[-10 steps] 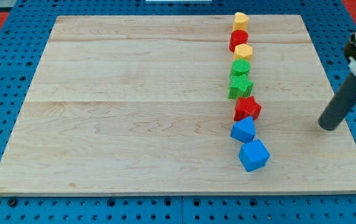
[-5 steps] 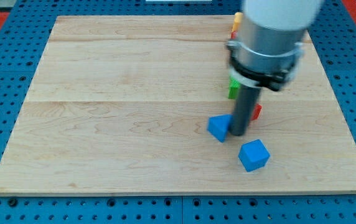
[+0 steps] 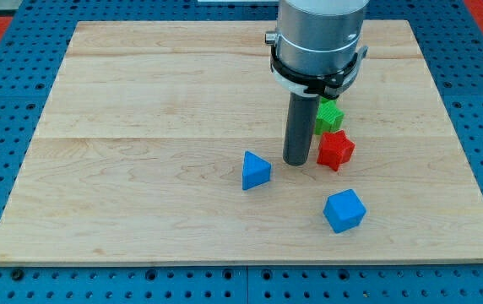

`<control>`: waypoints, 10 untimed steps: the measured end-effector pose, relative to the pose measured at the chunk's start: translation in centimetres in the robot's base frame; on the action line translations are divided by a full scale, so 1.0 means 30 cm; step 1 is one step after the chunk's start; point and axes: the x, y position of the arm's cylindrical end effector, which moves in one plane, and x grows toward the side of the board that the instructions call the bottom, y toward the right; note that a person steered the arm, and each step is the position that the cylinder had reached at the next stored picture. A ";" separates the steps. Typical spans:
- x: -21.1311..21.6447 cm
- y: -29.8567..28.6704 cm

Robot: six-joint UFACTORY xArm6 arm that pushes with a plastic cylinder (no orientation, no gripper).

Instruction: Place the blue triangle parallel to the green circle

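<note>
The blue triangle [image 3: 255, 171] lies on the wooden board [image 3: 140, 127], left of the block column. My tip [image 3: 296, 162] rests on the board just right of the blue triangle, a small gap apart, and just left of the red star [image 3: 335, 149]. The green circle is hidden behind the arm. A green star [image 3: 329, 116] shows partly behind the rod.
A blue cube [image 3: 344, 210] lies below and right of my tip, near the board's bottom edge. The arm's body covers the upper part of the block column. A blue pegboard [image 3: 5, 101] surrounds the board.
My tip swept in from the right, pushed the blue triangle leftward out of the column, then stopped just right of the triangle. The blue cube has not moved.
</note>
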 end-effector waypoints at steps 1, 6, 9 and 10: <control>0.000 -0.012; 0.213 -0.360; -0.088 -0.561; -0.212 -0.559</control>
